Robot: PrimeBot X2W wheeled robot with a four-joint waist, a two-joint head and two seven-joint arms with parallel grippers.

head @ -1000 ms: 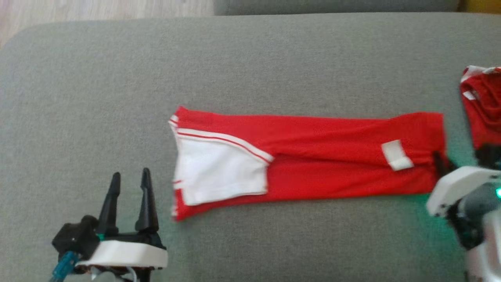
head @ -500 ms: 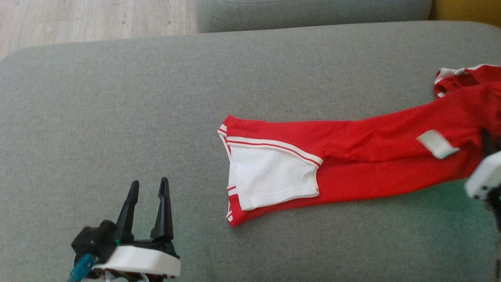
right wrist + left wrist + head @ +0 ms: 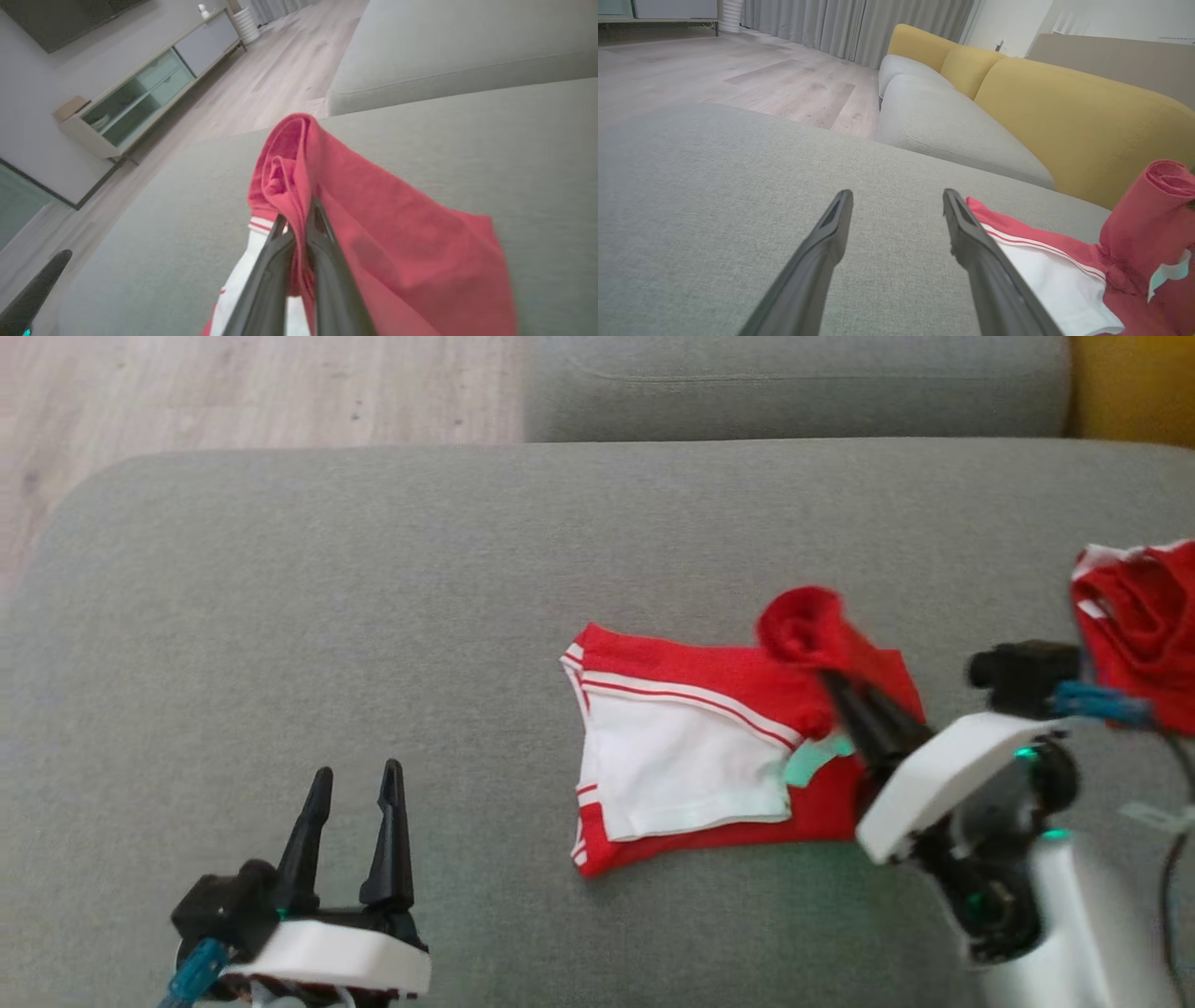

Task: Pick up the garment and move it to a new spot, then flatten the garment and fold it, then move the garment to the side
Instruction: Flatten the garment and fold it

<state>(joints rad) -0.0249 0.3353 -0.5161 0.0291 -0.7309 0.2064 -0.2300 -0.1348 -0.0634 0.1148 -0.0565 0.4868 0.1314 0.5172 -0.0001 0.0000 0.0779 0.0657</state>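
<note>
Red cloth is pinched in my right gripper [image 3: 845,700]: the jaws are closed tight on one end of the garment [image 3: 728,737], holding that end raised off the grey cushion [image 3: 373,569]. The rest of the garment lies flat on the cushion, with its long axis running left to right. Its white panel [image 3: 653,775] sits at the left end, just left of my right fingertips and partly under the raised red fold. In the right wrist view the bunched hem stands above my closed fingers [image 3: 322,261], with the loose cloth hanging off to the right.

The next move, as I judge it, depends on that left-lying end: the held edge has to travel left along the long axis to meet it. My right arm is the one in contact. My left gripper [image 3: 357,770] rests with its jaws wide apart and nothing between them, nearer to me and well left of the garment's left edge. A second red piece [image 3: 1139,616] lies apart at the far right.
</note>
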